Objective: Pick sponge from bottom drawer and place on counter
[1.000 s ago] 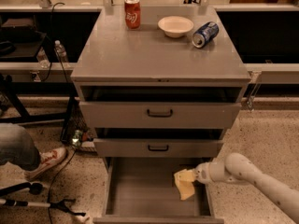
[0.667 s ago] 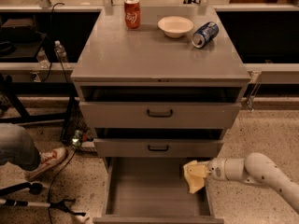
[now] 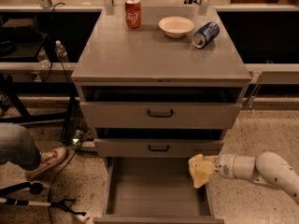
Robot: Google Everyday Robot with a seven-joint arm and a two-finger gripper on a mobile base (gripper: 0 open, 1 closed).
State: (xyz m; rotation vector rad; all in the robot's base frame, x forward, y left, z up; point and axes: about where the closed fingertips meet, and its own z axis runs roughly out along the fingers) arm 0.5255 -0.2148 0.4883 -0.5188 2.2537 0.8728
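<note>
The bottom drawer (image 3: 154, 186) is pulled open, and its grey floor is bare. My gripper (image 3: 202, 168) reaches in from the right, above the drawer's right wall and just below the middle drawer front. It is shut on the pale yellow sponge (image 3: 198, 175), which hangs clear of the drawer floor. The counter (image 3: 159, 55) is the grey top of the cabinet, well above the gripper.
On the counter's far edge stand a red soda can (image 3: 133, 13), a white bowl (image 3: 176, 26) and a blue can (image 3: 206, 34) lying on its side. Two black-handled drawers (image 3: 160, 113) stand slightly open above. A person's leg and shoe (image 3: 44, 158) and cables are on the floor at left.
My gripper has risen and moved right with the sponge, from low inside the drawer to above its right wall.
</note>
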